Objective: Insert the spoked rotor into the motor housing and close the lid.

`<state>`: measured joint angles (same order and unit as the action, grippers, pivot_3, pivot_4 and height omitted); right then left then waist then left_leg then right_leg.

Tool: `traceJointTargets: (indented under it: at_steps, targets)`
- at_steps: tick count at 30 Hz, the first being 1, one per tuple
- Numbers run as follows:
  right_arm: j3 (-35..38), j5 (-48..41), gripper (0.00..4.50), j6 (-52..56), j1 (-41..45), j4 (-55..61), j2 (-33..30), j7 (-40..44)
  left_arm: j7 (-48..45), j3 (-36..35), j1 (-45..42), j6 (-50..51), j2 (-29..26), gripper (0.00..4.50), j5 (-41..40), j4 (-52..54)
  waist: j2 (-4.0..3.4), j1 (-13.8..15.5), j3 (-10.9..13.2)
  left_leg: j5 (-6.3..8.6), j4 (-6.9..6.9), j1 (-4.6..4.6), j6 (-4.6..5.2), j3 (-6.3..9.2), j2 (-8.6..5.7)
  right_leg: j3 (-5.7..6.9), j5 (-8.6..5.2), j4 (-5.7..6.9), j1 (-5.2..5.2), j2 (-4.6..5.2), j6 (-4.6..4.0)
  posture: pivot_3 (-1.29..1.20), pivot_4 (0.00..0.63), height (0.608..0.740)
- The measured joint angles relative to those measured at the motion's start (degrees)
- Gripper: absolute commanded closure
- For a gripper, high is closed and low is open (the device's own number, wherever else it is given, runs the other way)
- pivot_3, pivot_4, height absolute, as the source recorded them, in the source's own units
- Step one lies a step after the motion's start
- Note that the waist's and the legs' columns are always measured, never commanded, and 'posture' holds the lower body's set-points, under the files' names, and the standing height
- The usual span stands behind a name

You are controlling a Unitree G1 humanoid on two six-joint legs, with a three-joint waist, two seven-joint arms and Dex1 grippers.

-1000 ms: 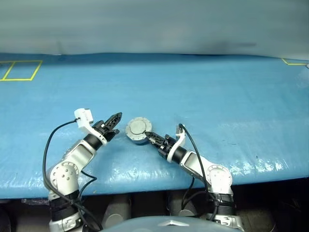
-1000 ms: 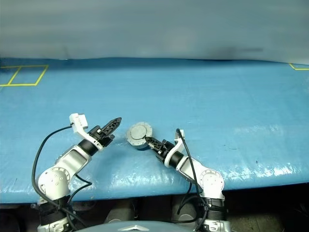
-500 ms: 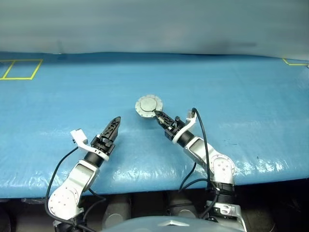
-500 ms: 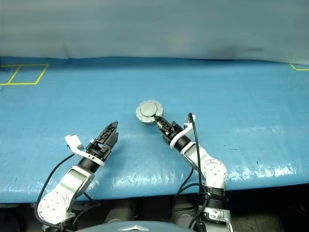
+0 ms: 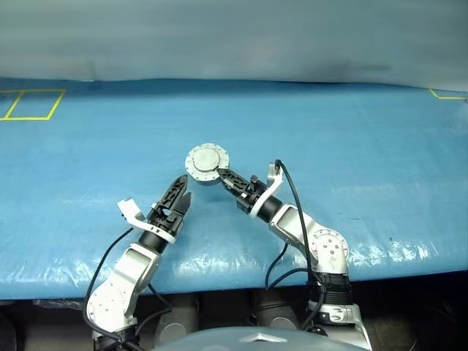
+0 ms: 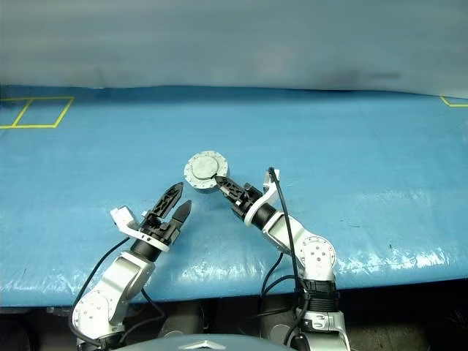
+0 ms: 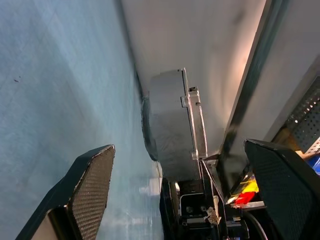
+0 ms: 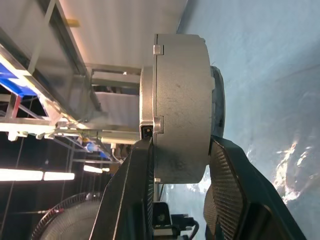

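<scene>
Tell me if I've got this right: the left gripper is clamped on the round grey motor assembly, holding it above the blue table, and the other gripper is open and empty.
Not quite: the right gripper clamps the motor assembly, as the right wrist view shows. It is held above the blue table, and the left gripper is the open, empty one.

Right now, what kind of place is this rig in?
Likely an indoor workshop or lab test bench. A wide table under a blue wrinkled cover has yellow tape outlines; the right wrist view shows metal framing, strip lights and a fan.
</scene>
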<state>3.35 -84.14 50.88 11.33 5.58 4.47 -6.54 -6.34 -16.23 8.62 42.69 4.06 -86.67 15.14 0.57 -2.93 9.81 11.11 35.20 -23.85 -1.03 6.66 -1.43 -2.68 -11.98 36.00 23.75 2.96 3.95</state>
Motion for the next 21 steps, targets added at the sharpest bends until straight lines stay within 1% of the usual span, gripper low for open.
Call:
traceJointTargets:
  at_steps: [6, 19, 20, 21]
  targets:
    - [-2.8, -0.9, 3.28, 0.5, -2.2, 0.1, 0.0, -1.6, -1.3, 1.7, -0.3, -2.2, -0.1, 0.00, -0.2, -1.8, 0.00, 0.0, 0.0, 0.00, 0.05, 0.00, 0.00, 0.00, 0.00, 0.00, 0.00, 0.01, -0.01, 0.00, 0.00, 0.00, 0.150, 0.740]
    - [-5.2, -3.7, 3.28, 0.8, -3.2, 2.0, -0.1, -3.1, -3.3, 4.1, -0.7, -5.5, -0.1, 0.00, -1.9, -4.0, 0.00, 0.0, 0.0, 0.01, 0.05, -0.01, 0.01, 0.00, 0.00, 0.01, 0.00, 0.00, -0.01, 0.00, 0.00, 0.00, 0.150, 0.740]
    - [-5.3, -4.1, 3.28, 0.9, -3.3, 2.1, -0.1, -3.3, -3.2, 4.3, -0.8, -5.7, -0.1, 0.37, -2.1, -4.1, 0.00, 0.0, 0.0, 0.01, 0.05, -0.02, 0.01, 0.00, 0.00, 0.01, 0.00, 0.00, -0.01, 0.00, 0.00, 0.00, 0.150, 0.740]
    - [-5.3, -4.2, 3.28, 0.9, -3.3, 2.2, -0.1, -3.4, -3.2, 4.5, -0.8, -5.8, -0.1, 0.57, -2.3, -4.1, 0.00, 0.1, 0.0, 0.01, 0.05, -0.02, 0.01, 0.00, 0.00, 0.00, 0.00, 0.00, -0.01, 0.00, 0.00, 0.00, 0.150, 0.740]
